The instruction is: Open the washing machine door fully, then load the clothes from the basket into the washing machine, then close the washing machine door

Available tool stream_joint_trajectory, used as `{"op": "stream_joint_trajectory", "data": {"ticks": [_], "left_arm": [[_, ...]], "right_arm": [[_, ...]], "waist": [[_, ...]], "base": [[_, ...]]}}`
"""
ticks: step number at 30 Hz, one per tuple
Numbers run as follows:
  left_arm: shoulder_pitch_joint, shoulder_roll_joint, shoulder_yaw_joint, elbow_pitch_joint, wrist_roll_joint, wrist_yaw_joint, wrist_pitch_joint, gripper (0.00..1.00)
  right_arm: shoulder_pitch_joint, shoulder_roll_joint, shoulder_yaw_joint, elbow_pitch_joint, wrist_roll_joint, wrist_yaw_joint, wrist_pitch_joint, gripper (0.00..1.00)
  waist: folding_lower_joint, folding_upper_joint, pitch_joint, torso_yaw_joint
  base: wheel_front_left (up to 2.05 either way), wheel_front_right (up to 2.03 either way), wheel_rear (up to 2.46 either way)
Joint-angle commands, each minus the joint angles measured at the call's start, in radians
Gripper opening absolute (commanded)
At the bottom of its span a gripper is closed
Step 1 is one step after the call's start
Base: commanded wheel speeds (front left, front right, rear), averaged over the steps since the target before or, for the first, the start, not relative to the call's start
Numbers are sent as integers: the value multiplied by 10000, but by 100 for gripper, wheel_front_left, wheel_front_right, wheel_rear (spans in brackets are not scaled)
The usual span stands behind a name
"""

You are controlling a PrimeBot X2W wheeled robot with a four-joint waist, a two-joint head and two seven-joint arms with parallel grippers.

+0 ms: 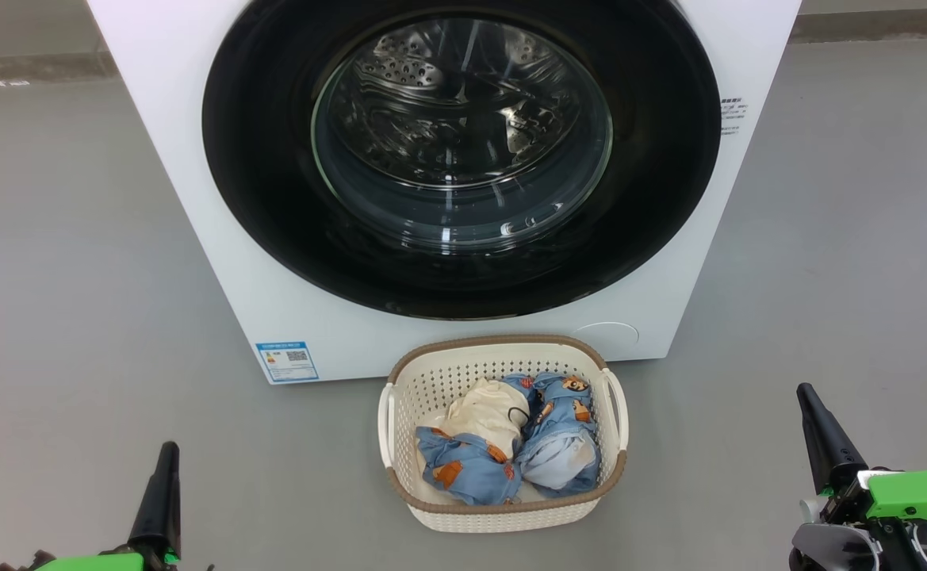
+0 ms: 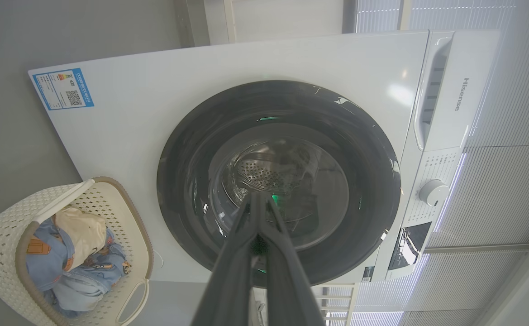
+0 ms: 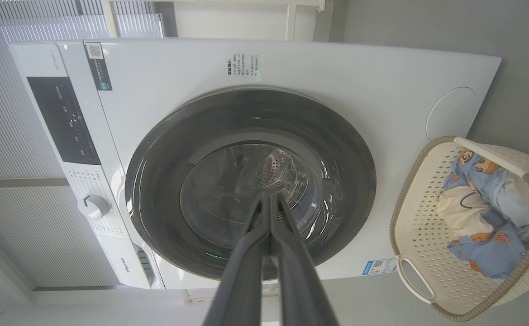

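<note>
On grey floor (image 1: 74, 301) before the washing machine (image 1: 193, 182) stands the basket (image 1: 503, 342); left hand (image 1: 168, 450), right hand (image 1: 806, 392) pressed together.

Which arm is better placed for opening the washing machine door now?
Probably right: the right end effector sits nearer the closed washing machine door than the left end effector. Both are shut.

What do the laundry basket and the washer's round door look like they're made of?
The small cream perforated basket looks like moulded matt plastic, judging by its even holes. The large round black door seems glossy plastic around clear glass, going by the sharp reflections.
</note>
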Motion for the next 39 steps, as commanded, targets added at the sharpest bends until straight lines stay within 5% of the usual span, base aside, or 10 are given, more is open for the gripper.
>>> {"op": "stream_joint_trajectory", "data": {"ticks": [1,19,20,22,23,24,30,39], "left_arm": [[-430,95,311,-152,88,-6,60,0],[-430,95,311,-152,87,-6,60,0],[10,-4,-5,20,-2,0,-5,100],[139,-53,-24,198,-2,0,-7,100],[233,-95,-38,314,-2,0,-7,0],[262,-108,-39,328,-1,0,-18,100],[250,-84,-54,171,63,0,-142,100],[235,110,-230,-95,423,-1,-446,100]], "right_arm": [[-440,-89,196,-267,-95,48,40,0],[-440,-89,196,-267,-95,48,40,0],[8,7,5,31,4,0,-3,100],[144,80,20,244,5,0,-7,100],[249,134,26,386,5,0,-8,0],[277,148,35,416,8,0,-20,100],[233,133,136,344,-19,3,-159,100],[112,-5,371,271,-551,6,-471,100]], "waist": [[0,0,0,0],[0,0,0,0],[0,0,0,0],[0,0,1,0],[0,0,1,0],[0,0,5,0],[23,0,-14,10],[1,0,20,29]], "base": [[0,0,0],[0,0,0],[0,0,0],[0,0,0],[0,0,0],[0,0,0],[0,0,0],[0,0,0]]}}
